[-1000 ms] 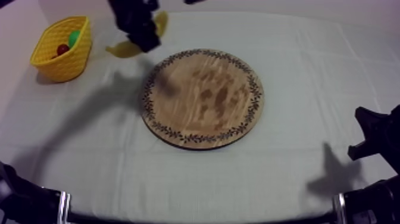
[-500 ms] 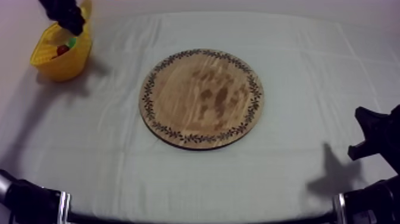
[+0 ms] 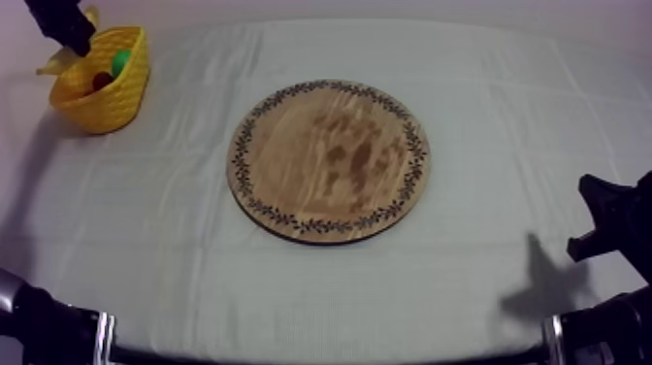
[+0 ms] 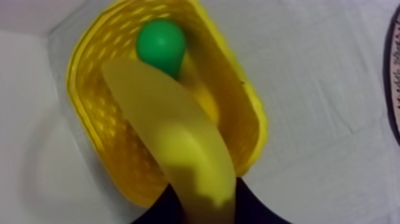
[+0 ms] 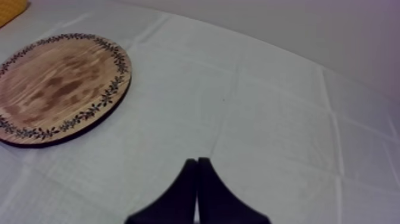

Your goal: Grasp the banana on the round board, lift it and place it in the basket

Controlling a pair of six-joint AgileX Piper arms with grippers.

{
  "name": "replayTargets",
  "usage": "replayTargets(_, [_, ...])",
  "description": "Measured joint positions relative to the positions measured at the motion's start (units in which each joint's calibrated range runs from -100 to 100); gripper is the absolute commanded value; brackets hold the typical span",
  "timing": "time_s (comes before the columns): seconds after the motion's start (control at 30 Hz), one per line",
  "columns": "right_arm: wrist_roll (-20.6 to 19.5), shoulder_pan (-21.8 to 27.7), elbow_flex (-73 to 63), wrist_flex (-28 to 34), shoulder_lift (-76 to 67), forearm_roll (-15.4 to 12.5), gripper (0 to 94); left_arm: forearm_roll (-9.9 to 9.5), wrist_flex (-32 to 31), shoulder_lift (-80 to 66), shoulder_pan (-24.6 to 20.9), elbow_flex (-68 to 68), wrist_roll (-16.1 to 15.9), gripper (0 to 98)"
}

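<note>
Banana [image 4: 172,137] smooth and curved, gripped by left pincer [image 4: 205,205], over perforated yellow basket [image 4: 89,116]

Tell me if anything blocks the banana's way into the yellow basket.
Nothing visible does. The left gripper holds the banana right above the yellow basket, whose mouth is open. A green fruit and a small red fruit lie inside, seemingly leaving room beside them.

No lettering, label, brand or number can be read on the wooden board [image 3: 330,160], the yellow basket [image 3: 109,101] or elsewhere
</note>
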Motion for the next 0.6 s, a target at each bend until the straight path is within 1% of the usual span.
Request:
replayTargets(0.07, [0.00, 0.00, 0.00, -0.08, 0.00, 0.00, 0.2, 0.30, 0.00, 1.35, -0.21, -0.98, -0.09, 45.2])
replayTargets(0.13, [0.00, 0.00, 0.00, -0.02, 0.00, 0.00, 0.2, 0.79, -0.13, 2.23, -0.34, -1.70, -0.20, 55.6])
replayTargets(0.23, [0.00, 0.00, 0.00, -0.02, 0.00, 0.00, 0.2, 0.93, -0.10, 2.52, -0.53, -2.31, 0.08, 73.5])
replayTargets(0.27, [0.00, 0.00, 0.00, -0.02, 0.00, 0.00, 0.2, 0.96, -0.10, 2.38, -0.57, -2.39, 0.29, 77.7])
replayTargets(0.33, [0.00, 0.00, 0.00, -0.02, 0.00, 0.00, 0.2, 0.80, -0.10, 1.69, -0.66, -2.23, 0.83, 82.5])
replayTargets(0.4, [0.00, 0.00, 0.00, -0.02, 0.00, 0.00, 0.2, 0.81, -0.03, 0.84, -0.83, -1.71, 1.21, 84.8])
replayTargets(0.5, [0.00, 0.00, 0.00, -0.02, 0.00, 0.00, 0.2, 1.07, 0.00, -1.20, -1.04, -0.32, 1.89, 85.6])
replayTargets(0.6, [0.00, 0.00, 0.00, -0.02, 0.00, 0.00, 0.2, 1.28, -0.11, -4.49, -1.15, 1.73, 2.55, 84.2])
